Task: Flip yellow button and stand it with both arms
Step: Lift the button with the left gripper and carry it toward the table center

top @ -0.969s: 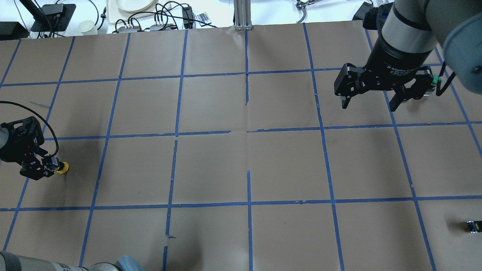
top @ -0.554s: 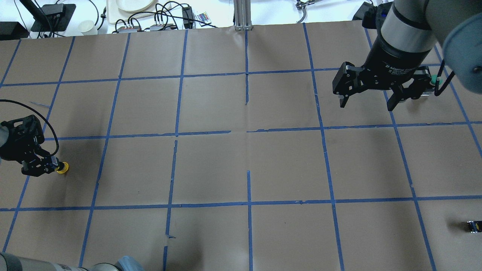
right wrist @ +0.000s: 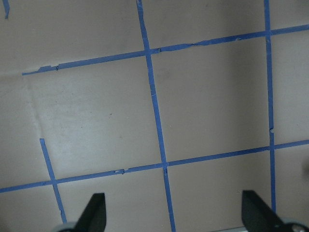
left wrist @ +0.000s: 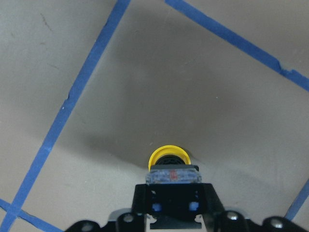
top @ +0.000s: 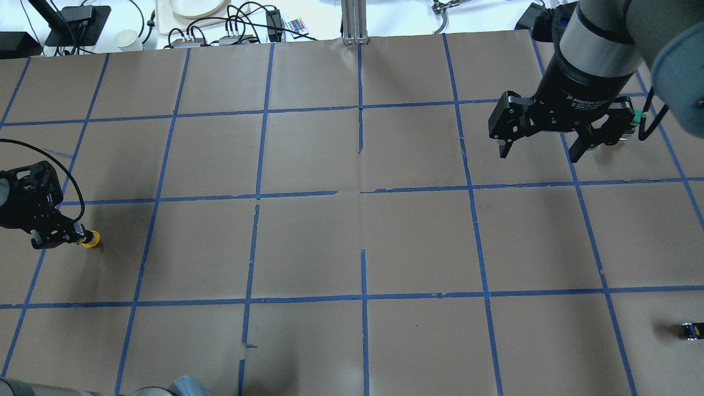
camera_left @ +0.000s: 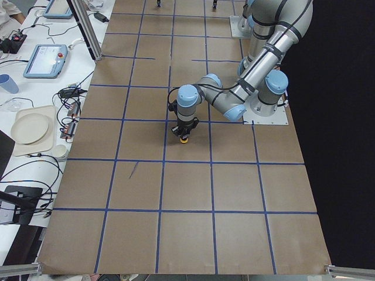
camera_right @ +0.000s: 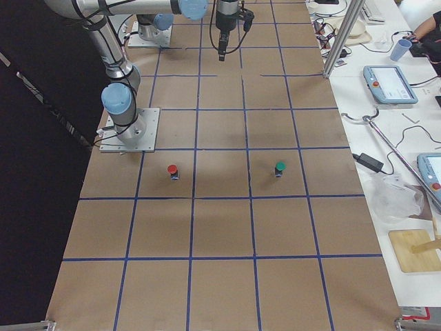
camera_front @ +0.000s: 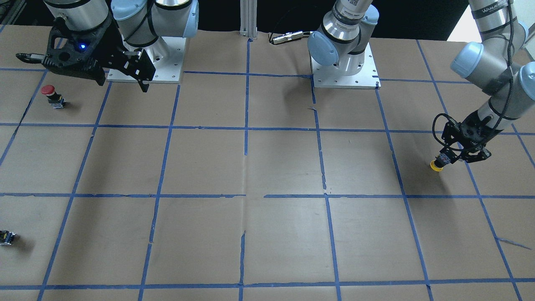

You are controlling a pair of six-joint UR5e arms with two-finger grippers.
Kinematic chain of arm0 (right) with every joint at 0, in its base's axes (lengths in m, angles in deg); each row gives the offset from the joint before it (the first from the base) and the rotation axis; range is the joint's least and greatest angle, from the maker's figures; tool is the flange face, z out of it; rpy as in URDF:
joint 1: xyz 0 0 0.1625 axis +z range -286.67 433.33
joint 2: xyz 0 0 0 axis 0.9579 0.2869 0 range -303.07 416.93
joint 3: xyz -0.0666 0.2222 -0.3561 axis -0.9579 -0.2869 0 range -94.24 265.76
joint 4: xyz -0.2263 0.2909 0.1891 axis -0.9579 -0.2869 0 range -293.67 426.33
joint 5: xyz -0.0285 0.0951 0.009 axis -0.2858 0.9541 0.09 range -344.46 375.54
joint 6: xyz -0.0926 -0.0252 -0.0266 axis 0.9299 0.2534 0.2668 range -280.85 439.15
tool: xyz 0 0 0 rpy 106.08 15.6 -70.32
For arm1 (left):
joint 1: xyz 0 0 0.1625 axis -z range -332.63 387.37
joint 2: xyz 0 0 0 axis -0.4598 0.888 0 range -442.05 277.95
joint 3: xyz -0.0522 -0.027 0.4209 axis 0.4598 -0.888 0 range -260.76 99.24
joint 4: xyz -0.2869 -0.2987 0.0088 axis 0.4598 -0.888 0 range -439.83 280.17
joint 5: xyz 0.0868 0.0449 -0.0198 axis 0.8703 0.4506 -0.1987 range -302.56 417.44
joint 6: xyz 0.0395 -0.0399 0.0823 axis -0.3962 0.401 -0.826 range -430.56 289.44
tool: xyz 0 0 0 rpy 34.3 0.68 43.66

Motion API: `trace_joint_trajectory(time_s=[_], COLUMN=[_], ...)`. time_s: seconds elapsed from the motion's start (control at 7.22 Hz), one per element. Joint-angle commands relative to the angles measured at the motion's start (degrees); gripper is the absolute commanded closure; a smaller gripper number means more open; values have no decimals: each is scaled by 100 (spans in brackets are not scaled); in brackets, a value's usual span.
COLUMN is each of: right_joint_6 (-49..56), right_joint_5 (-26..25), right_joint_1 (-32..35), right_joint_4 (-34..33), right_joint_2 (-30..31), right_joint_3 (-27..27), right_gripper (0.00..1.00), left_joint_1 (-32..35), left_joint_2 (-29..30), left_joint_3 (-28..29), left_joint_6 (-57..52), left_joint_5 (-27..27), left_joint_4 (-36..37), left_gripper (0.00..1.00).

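The yellow button [top: 92, 238] is at the table's far left, held in my left gripper [top: 70, 237], which is shut on its dark block body. The yellow cap [left wrist: 167, 156] points away from the gripper and down toward the paper, at or just above it. It also shows in the front view [camera_front: 436, 166] and the left side view [camera_left: 184, 138]. My right gripper [top: 539, 155] is open and empty, high over the far right of the table. In the right wrist view its fingertips [right wrist: 95, 209] frame bare paper.
A red-capped button [camera_front: 49, 92] stands near the right arm's base. A green-capped button [camera_right: 280, 167] stands on the right half. The red-capped button's dark body shows at the top view's right edge, its cap out of view. Cables and plates [top: 192, 11] lie beyond the far edge.
My left gripper has shifted slightly farther from the robot and closed on the yellow button. My right gripper has barely moved and stays open.
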Motion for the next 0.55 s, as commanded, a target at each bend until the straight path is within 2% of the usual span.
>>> trace_joint_trajectory(time_s=[0.0,0.14,0.28,0.42], right_joint_6=[4,-74,-84,-275], right_joint_5=[11,63,73,290], right_joint_1=[16,-27,-63,-124], right_joint_4=[-77,-130,-174,-114], right_joint_2=[-47,-195,-292,-302], right_joint_3=[2,-24,-93,-77], right_gripper=[0,0,0,0], left_joint_1=[685,1002,1466,1906], left_joint_2=[-676,-897,-1134,-1136], left_joint_3=[56,300,894,1701], left_joint_6=[661,1144,1706,2608], left_joint_5=[-63,-176,-700,-1096], left_joint_4=[-443,-1160,-2420,-3512], left_gripper=[90,94,95,95])
